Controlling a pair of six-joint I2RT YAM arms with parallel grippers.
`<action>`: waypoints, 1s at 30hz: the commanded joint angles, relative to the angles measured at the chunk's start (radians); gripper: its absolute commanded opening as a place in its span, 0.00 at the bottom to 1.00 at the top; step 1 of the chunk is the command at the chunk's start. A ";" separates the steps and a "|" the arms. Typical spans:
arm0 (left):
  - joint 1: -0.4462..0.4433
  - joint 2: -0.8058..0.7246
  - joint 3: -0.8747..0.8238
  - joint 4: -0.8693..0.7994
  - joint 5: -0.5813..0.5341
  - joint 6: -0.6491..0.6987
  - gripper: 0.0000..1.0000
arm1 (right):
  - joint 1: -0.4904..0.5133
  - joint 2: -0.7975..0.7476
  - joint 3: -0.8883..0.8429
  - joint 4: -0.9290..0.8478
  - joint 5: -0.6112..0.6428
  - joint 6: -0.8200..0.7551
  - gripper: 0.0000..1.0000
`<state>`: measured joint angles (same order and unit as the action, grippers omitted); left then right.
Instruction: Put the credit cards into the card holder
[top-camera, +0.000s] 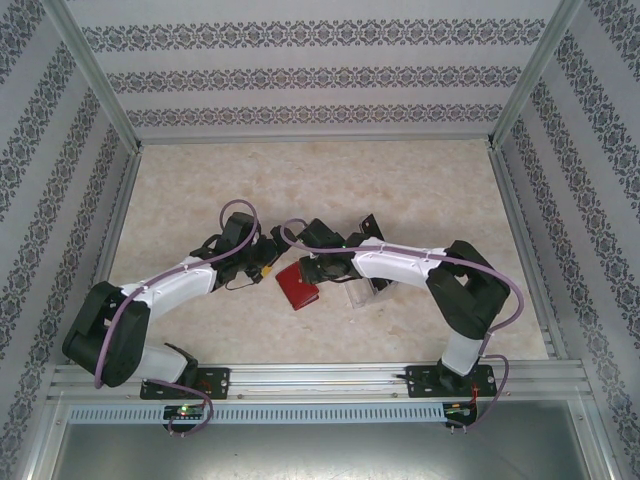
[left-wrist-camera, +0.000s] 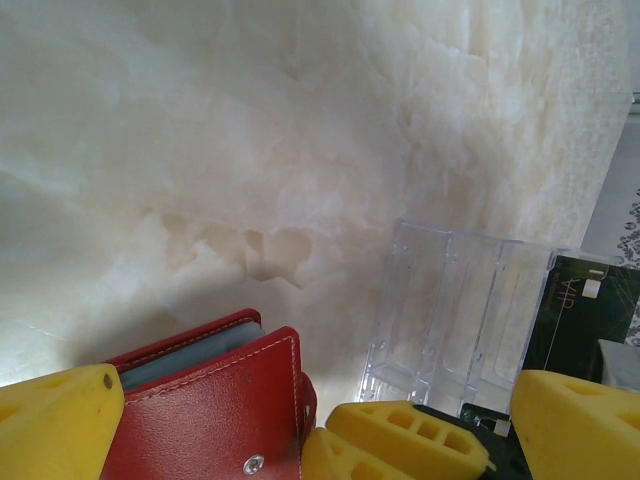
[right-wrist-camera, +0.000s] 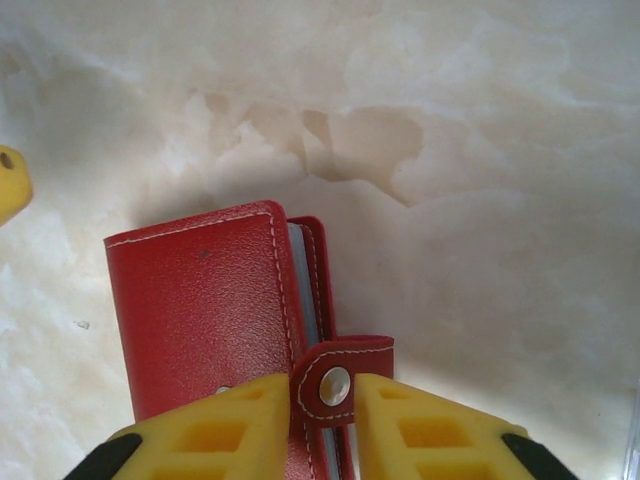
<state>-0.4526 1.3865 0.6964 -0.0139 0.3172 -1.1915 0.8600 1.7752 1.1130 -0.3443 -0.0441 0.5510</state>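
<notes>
The card holder (right-wrist-camera: 205, 310) is a closed red wallet lying flat on the marble table top (top-camera: 400, 200). Grey pocket edges show along its side. My right gripper (right-wrist-camera: 333, 420) has its yellow fingers (right-wrist-camera: 230, 430) part open above the card holder's snap tab (right-wrist-camera: 338, 378). My left gripper (left-wrist-camera: 315, 405) stands wide open, straddling the card holder (left-wrist-camera: 200, 400) and the right gripper's fingers (left-wrist-camera: 410, 440), and holds nothing. One dark credit card (left-wrist-camera: 585, 305) with pale lettering lies at the far end of the clear tray. From above, the card holder (top-camera: 297, 288) sits between both grippers.
A clear plastic tray (left-wrist-camera: 450, 300) with several slots (top-camera: 362, 295) lies just right of the card holder, also under the right arm. Patterned walls (top-camera: 320, 80) and metal frame rails (top-camera: 115, 215) close in the table on three sides.
</notes>
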 joint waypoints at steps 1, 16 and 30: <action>-0.011 -0.020 0.019 0.015 -0.022 -0.023 1.00 | 0.007 0.016 0.009 0.004 0.019 -0.005 0.24; -0.009 -0.079 0.134 -0.505 -0.206 0.260 1.00 | -0.004 0.018 0.005 0.008 0.022 -0.009 0.09; -0.023 -0.138 0.028 -0.527 -0.104 0.348 1.00 | -0.010 -0.050 -0.031 0.016 0.023 -0.010 0.23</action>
<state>-0.4618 1.2617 0.7486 -0.5304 0.1875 -0.8719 0.8593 1.7710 1.0904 -0.3321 -0.0410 0.5461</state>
